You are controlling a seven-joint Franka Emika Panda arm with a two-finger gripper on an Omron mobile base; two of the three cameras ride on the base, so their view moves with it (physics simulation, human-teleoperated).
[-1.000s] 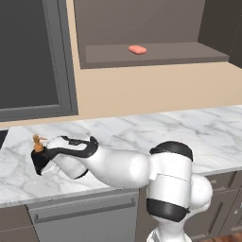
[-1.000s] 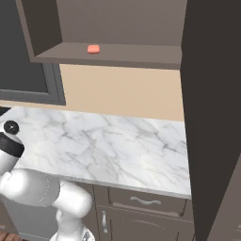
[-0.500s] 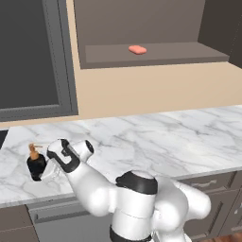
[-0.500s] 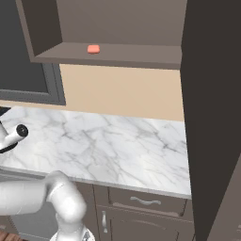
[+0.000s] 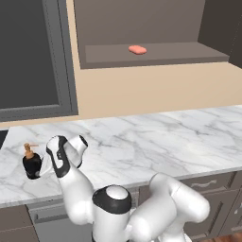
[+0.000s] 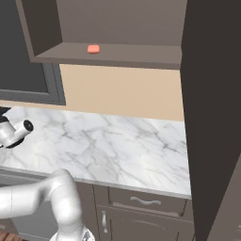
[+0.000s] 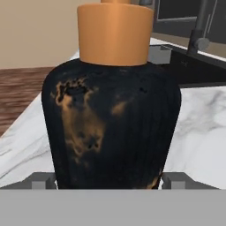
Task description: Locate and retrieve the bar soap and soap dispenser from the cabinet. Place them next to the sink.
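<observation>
Black soap dispenser [image 7: 112, 128] upright on marble counter [image 5: 156, 142], pump up, long axis vertical, sink just beyond. Gripper [image 5: 43, 168] fingers [image 7: 43, 180] apart either side of bottle; contact cannot tell. Since half-second ago arm folded back, dispenser moved left with gripper: placement not yet done. Pink bar soap [image 5: 137, 49] flat on cabinet [image 5: 151, 52] shelf, long axis along shelf, next.

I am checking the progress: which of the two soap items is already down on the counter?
The soap dispenser, black with an orange pump, stands on the marble counter. The pink bar soap lies on the cabinet shelf.
</observation>
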